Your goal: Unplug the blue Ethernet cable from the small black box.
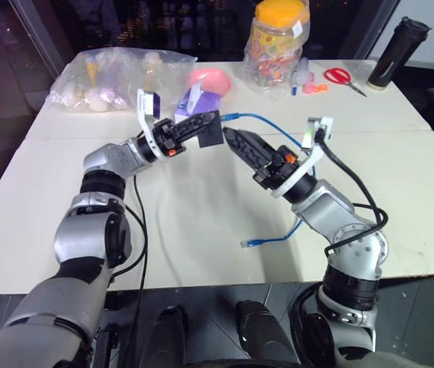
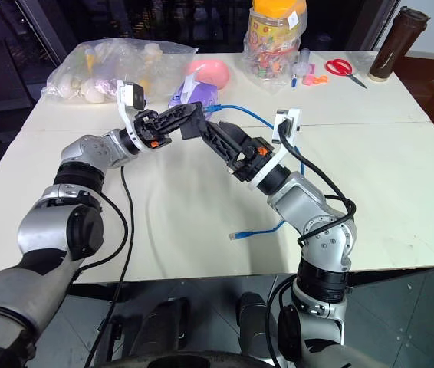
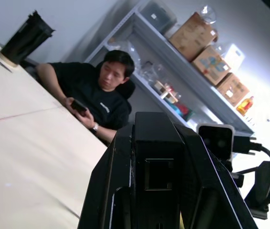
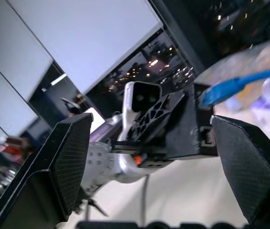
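Cable still plugged. My left gripper (image 1: 202, 130) clenches the small matte-black plastic box (image 1: 210, 130); thin bright-blue Ethernet cable (image 1: 267, 123) leaves at 3 o'clock. My right gripper (image 1: 236, 142) is released, jaws spread just beside it; pull remains.

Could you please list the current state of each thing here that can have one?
left gripper: shut on the small black box, held above the table.
right gripper: open, facing the box.
blue Ethernet cable: still plugged into the box.
red scissors: lying closed.
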Tool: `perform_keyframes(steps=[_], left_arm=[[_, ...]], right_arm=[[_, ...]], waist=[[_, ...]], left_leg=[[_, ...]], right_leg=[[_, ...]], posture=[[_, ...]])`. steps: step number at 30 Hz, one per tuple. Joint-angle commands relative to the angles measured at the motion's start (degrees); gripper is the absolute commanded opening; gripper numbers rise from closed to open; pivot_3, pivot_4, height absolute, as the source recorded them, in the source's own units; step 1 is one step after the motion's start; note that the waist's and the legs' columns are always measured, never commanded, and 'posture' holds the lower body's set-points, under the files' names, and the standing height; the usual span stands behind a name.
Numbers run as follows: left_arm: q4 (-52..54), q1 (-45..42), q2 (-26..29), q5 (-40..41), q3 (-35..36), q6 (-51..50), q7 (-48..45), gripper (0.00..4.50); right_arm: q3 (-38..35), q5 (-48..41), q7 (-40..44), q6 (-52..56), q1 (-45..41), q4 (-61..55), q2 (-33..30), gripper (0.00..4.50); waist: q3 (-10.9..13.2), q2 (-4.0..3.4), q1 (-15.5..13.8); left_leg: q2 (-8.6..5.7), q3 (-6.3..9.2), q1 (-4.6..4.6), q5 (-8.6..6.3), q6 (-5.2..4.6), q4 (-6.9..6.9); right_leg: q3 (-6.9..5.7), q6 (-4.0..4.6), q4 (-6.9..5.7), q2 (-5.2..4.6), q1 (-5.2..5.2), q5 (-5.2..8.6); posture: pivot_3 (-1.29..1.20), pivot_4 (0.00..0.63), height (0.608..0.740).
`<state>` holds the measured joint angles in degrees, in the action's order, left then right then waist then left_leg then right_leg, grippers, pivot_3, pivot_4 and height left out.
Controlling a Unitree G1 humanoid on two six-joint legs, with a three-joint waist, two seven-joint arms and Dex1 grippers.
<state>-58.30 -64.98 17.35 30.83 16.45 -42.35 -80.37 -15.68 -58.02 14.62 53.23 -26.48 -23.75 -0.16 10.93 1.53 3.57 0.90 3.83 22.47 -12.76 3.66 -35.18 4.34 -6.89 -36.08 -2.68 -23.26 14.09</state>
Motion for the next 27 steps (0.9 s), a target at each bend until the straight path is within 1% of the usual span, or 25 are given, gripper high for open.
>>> perform_keyframes(steps=[1,10,19,22,23,27], left_arm=[[5.6,0.2,-0.1,2.4,0.1,-3.1,-0.7,0.52],[18.0,6.7,-0.5,5.5,-1.3,-10.1,1.5,0.52],[24.2,9.9,-1.0,8.4,-2.1,-13.3,4.1,0.52],[25.2,10.5,-1.1,9.1,-2.3,-13.8,4.6,0.52],[25.5,10.7,-1.1,9.3,-2.4,-13.9,4.8,0.52],[26.1,11.2,-1.0,9.9,-2.5,-14.2,5.2,0.52]], right_arm=[[-0.8,-3.3,-2.4,-2.9,-0.4,0.9,1.0,4.1],[2.9,-2.4,-1.0,-5.9,-0.5,4.1,-0.4,4.1],[5.2,-2.1,-0.5,-7.7,-0.2,5.5,-1.7,4.1],[5.6,-2.2,-0.2,-8.3,-0.1,5.7,-1.8,3.31],[5.7,-2.2,-0.2,-8.6,-0.1,5.7,-1.8,2.9],[6.1,-2.4,0.0,-9.4,0.1,5.6,-1.6,0.83]], waist=[[0.0,0.0,0.0],[0.0,0.0,0.3],[0.0,0.0,0.3],[0.0,0.0,0.3],[0.0,0.0,0.3],[0.0,0.0,0.3]], left_leg=[[0.0,0.0,0.0,0.0,0.0,0.01],[0.01,-0.03,0.02,0.0,0.0,0.04],[0.01,-0.04,0.03,0.0,0.0,0.03],[0.01,-0.04,0.03,0.0,0.0,0.03],[0.01,-0.04,0.03,0.0,0.0,0.03],[0.01,-0.04,0.03,0.0,0.0,0.03]], right_leg=[[0.0,0.0,0.0,0.0,-0.01,0.0],[0.02,0.0,0.02,0.01,-0.06,0.0],[0.02,0.0,0.06,0.0,-0.05,0.0],[0.02,0.0,0.06,0.0,-0.05,0.0],[0.02,0.0,0.06,0.0,-0.05,0.0],[0.02,0.0,0.06,0.0,-0.05,0.0]], posture=[[0.0,0.15,0.739],[0.0,0.15,0.739],[0.0,0.15,0.739],[0.0,0.15,0.739],[0.0,0.15,0.739],[0.0,0.15,0.739]])
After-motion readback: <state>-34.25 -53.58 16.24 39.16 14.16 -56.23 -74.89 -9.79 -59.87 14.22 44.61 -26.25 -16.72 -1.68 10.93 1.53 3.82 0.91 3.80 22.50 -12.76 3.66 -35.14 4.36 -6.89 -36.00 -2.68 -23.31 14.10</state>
